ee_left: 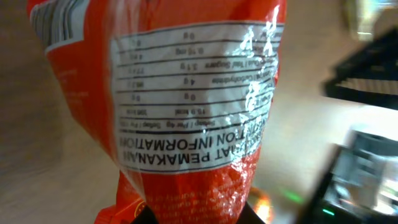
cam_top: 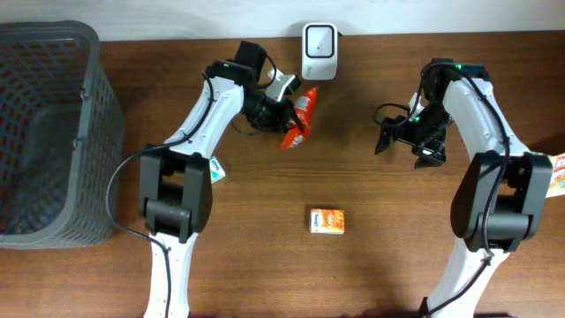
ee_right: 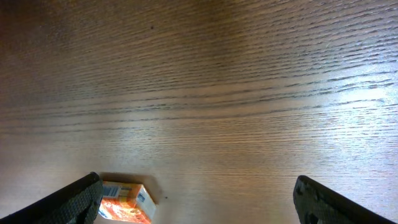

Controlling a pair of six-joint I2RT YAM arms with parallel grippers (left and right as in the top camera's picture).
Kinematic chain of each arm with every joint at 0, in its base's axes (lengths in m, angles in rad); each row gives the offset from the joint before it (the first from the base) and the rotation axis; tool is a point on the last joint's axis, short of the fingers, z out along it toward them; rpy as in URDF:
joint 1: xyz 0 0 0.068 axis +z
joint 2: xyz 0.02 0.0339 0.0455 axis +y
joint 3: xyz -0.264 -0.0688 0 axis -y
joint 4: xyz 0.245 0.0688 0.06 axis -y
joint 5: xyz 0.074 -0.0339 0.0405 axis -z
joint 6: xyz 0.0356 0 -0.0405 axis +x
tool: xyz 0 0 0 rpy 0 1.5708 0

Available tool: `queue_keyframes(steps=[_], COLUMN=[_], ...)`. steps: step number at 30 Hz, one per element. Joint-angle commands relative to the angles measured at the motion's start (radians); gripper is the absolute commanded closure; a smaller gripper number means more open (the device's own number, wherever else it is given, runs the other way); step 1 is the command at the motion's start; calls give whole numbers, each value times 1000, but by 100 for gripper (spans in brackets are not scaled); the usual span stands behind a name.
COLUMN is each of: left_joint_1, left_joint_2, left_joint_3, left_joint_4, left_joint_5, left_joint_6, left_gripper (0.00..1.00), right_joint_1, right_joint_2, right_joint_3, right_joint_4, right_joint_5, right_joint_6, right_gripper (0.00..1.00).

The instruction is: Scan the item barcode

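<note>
Starting nearest, a small box (cam_top: 327,221) is seen lying on the table (cam_top: 221,256). Further back, the right gripper (cam_top: 408,141) is held wide, empty. The orange packet (cam_top: 300,117) is pinched in the left gripper (cam_top: 284,108), just before the scanner (cam_top: 319,51). The barcode (ee_left: 59,22) should be turned squarely to the scanner and held steady.

The left pincer (cam_top: 291,110) is clamped tight, arm stretched forward; the right pincer (cam_top: 408,148) hangs spread wide, facing down.
</note>
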State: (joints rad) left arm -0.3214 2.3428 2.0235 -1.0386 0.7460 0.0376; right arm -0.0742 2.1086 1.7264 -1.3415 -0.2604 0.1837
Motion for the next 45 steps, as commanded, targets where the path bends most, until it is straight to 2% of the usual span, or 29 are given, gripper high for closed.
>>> queue_keyframes(steps=[1,2,4,6,7,11,12,13,14,16,21,26,29,32,36,39,45], left_joint_1=[-4,-6,-5,-2,6,29,33,37,39,41,41,47,90,139,204,252,313], left_joint_2=[73,95,128,132,126,84,68,55,42,18,11,11,10,10,10,10,10], left_joint_3=[4,4,4,4,11,98,134,169,203,272,322,322,322,322,322,322,322], left_joint_4=[-5,-7,-11,-24,-45,-130,-155,-177,-196,-224,-247,-276,-283,-293,-301,-292,-292], left_joint_5=[260,260,220,145,58,-152,-247,-339,-416,-528,-564,-624,-686,-657,-668,-684,-684], left_joint_6=[1,2,1,1,1,-12,-43,-71,-87,-90,-90,-99,-203,-209,-245,-311,-310], left_gripper=[100,99,83,60,45,36,28,18,1,1,1,1,1,1,1,1,1], right_joint_1=[2,2,2,2,2,2,2,2,2,12,95,215,286,368,495,576,704], right_joint_2=[-11,-11,-11,-11,-11,-11,-11,-11,-11,-11,-10,-10,-9,-9,-9,-9,-9], right_joint_3=[13,13,13,13,13,15,21,26,32,46,47,47,47,47,47,47,47], right_joint_4=[-2,-3,-9,-16,-21,-37,-38,-38,-36,-21,84,240,296,310,332,397,482], right_joint_5=[-10,-10,-10,-10,-10,-47,-69,-89,-115,-200,-292,-265,-77,178,395,505,542], right_joint_6=[0,0,0,0,0,-1,-1,-1,-10,-34,-15,21,5,-167,-507,-547,-703], right_gripper=[2,2,2,2,2,2,2,1,2,2,2,2,2,2,1,2,2])
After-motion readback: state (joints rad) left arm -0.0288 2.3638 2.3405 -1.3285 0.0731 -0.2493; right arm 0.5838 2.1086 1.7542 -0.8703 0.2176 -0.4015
